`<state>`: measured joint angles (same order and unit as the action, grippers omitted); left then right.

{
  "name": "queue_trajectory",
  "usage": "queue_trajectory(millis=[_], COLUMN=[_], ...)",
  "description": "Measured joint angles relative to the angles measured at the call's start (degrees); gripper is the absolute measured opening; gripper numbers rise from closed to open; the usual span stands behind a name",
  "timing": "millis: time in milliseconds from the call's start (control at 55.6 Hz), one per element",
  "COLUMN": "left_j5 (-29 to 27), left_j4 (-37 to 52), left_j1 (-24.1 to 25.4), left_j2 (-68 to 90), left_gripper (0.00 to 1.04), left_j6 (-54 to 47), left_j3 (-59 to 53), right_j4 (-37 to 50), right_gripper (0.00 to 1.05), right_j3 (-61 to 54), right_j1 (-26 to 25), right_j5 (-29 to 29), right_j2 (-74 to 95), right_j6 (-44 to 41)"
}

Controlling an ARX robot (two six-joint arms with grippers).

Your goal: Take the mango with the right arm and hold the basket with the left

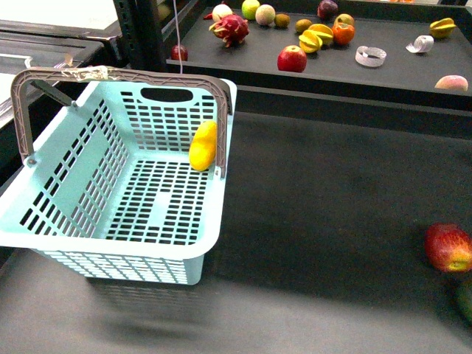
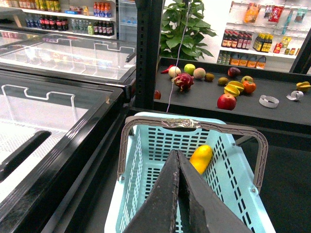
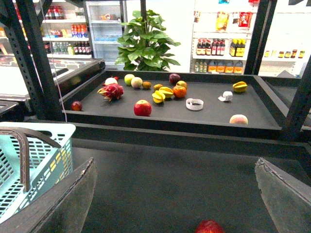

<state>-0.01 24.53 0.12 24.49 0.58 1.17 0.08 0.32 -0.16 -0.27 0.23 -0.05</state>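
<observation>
The light aqua basket [image 1: 81,177] stands on the dark table at the left, its grey-brown handles [image 1: 110,74] raised. The yellow-orange mango [image 1: 203,145] lies inside it, leaning on end against the right wall. Neither arm shows in the front view. In the left wrist view my left gripper [image 2: 178,153] is shut on nothing and hangs over the basket [image 2: 233,184], with the mango [image 2: 201,158] just beyond its tips. In the right wrist view my right gripper [image 3: 174,165] is wide open and empty over the table, to the right of the basket [image 3: 43,165].
A red-and-yellow fruit [image 1: 448,248] lies at the front view's right edge, also in the right wrist view [image 3: 209,227], with a green thing [image 1: 464,299] beside it. A raised shelf [image 1: 398,74] behind holds several fruits. A glass-topped freezer [image 2: 58,97] stands left of the basket.
</observation>
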Motion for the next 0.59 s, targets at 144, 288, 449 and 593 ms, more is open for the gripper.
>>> queue_trajectory(millis=[144, 288, 449, 593], left_j5=[0.0, 0.0, 0.0, 0.0], left_j4=[-3.74, -8.52, -12.09, -14.16], left_j1=[0.0, 0.0, -0.02, -0.02], left_j2=[-3.87, -8.72, -12.31, -14.34], left_gripper=[0.02, 0.02, 0.02, 0.02], left_j6=[-0.02, -0.11, -0.11, -0.13], left_j3=[-0.02, -0.02, -0.02, -0.02], right_j4=[0.0, 0.0, 0.0, 0.0], right_gripper=[0.97, 0.97, 0.97, 0.97], right_j3=[0.0, 0.0, 0.0, 0.0], right_j1=[0.0, 0.0, 0.0, 0.0], right_j5=[0.02, 0.0, 0.02, 0.0], right_j2=[0.0, 0.0, 0.0, 0.0], right_j6=[0.0, 0.0, 0.0, 0.0])
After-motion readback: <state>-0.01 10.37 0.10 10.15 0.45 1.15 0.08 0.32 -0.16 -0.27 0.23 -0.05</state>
